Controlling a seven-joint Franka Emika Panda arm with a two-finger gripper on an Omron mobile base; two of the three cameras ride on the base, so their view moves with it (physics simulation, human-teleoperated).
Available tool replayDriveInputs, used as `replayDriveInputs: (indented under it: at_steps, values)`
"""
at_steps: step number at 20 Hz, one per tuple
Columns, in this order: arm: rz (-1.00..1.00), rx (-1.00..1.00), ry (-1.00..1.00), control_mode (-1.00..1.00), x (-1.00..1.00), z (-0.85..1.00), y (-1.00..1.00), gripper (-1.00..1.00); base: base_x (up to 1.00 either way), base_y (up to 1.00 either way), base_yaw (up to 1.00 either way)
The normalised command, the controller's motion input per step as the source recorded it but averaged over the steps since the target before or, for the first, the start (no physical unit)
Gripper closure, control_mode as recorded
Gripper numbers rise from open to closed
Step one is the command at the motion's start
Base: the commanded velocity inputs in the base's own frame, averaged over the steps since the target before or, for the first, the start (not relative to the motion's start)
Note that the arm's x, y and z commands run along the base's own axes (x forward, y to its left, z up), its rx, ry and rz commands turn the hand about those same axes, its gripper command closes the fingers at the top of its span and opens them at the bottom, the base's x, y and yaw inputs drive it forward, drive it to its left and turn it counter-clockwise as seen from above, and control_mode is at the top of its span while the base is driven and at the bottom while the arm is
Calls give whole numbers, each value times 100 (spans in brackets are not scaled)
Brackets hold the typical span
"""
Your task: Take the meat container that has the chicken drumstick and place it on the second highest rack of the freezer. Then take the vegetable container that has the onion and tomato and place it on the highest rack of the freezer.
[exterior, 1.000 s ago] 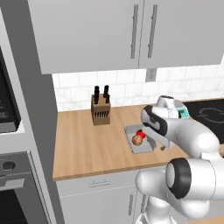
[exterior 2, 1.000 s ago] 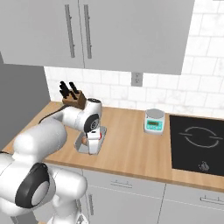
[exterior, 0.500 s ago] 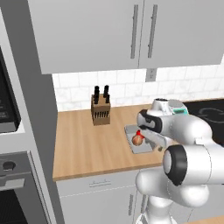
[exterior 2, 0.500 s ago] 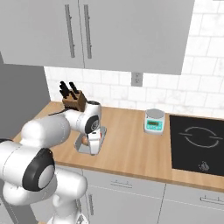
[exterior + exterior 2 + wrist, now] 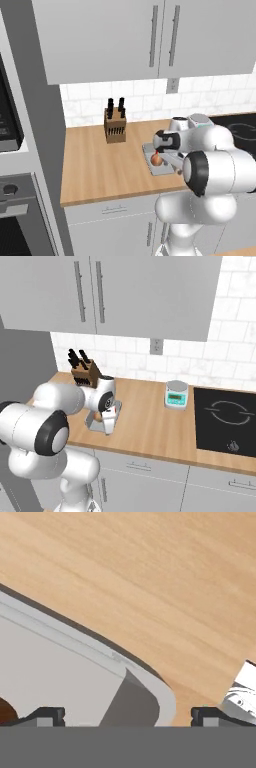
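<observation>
The gripper [image 5: 127, 714] hangs low over the corner of a grey container [image 5: 75, 662]; its jaws stand wide, one dark fingertip [image 5: 42, 716] over the container's floor and the other above the bare counter [image 5: 150, 577], so the rounded corner wall sits between them; nothing is held. A dark brown patch shows at the lower left edge of the hand view, inside the container; what it is cannot be told.

In the left base view the arm bends over the container [image 5: 159, 170], which rests on the counter [image 5: 95, 165] near the front edge; the onion [image 5: 156, 159] sits in it, with a sliver of the red tomato [image 5: 158, 150] just above, both partly hidden by the hand. In the right base view the container [image 5: 100, 422] lies under the wrist.

Farther back, a knife block [image 5: 115, 128] stands near the tiled wall; a scale [image 5: 176, 395] sits beside the black cooktop [image 5: 226, 418]; grey cabinets [image 5: 125, 291] hang above.
</observation>
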Motion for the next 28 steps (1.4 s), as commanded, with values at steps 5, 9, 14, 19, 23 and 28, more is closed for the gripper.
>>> replayDriveInputs:
  at_steps: [5,9,14,19,23,28]
  values:
    - [0,0,0,-100,15,-40,0,-100,0,0,0]
    - [0,0,0,-100,4,-38,0,-100,0,0,0]
    - [0,0,0,-100,-9,-41,6,100,0,0,0]
    - [0,0,-1,-100,-19,-37,15,100,0,0,0]
    - [0,1,-4,-100,-36,-31,1,100,0,0,0]
    - [-2,2,-1,-100,-39,-18,0,100,0,0,0]
